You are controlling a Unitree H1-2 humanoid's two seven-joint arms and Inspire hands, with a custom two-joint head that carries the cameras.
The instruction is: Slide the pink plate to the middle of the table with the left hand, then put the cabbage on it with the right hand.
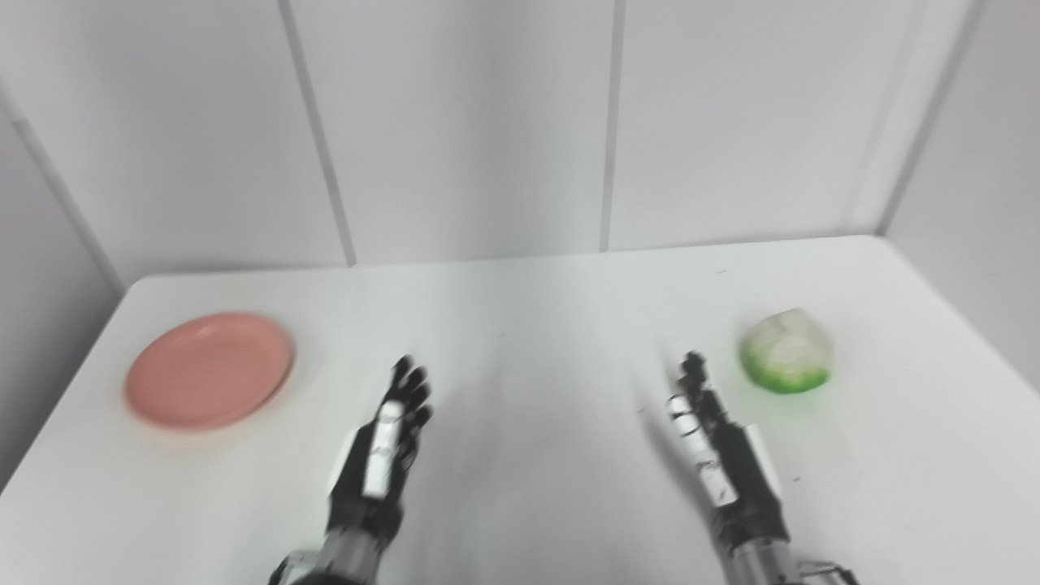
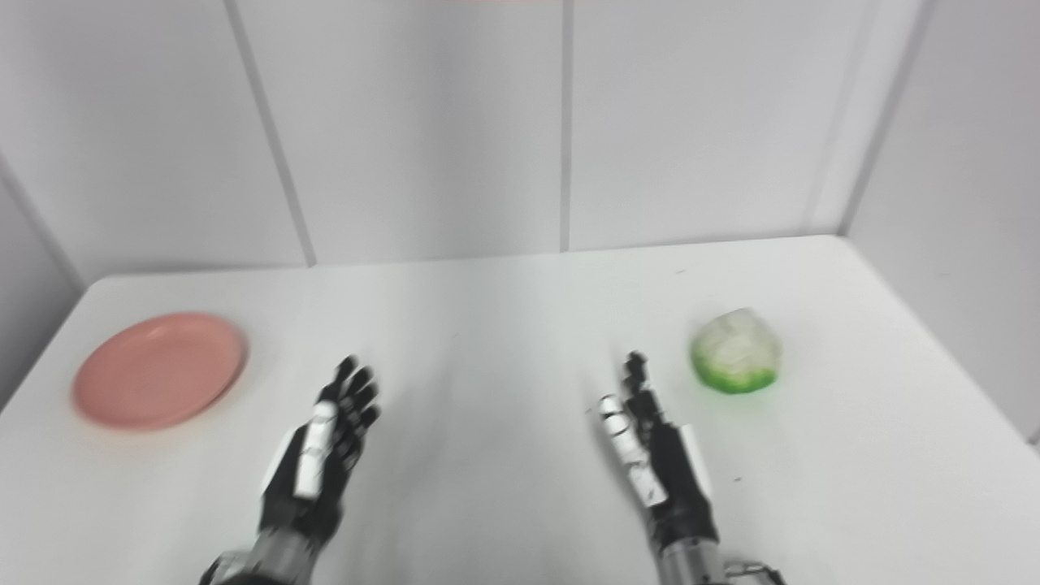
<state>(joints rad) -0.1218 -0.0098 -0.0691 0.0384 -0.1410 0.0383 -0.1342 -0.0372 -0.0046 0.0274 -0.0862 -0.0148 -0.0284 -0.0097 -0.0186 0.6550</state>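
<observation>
White table (image 1: 520, 325): pink plate (image 1: 210, 370) bare, cabbage (image 1: 786, 350) well apart.

Readable text: none anywhere in either view.
Pink plate (image 1: 210, 370): plain, no label.
Cabbage (image 1: 786, 351): no sticker or tag.
Surface (image 1: 536, 325): unmarked white.
Picture quality: blurred throughout.

Pink plate (image 1: 210, 370) – seemingly smooth plastic; table (image 1: 536, 325) glossy.

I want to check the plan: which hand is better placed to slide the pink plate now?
The left hand. It is open and on the same side as the pink plate, which lies at the table's left. The right hand is beside the cabbage, far from the plate.
</observation>
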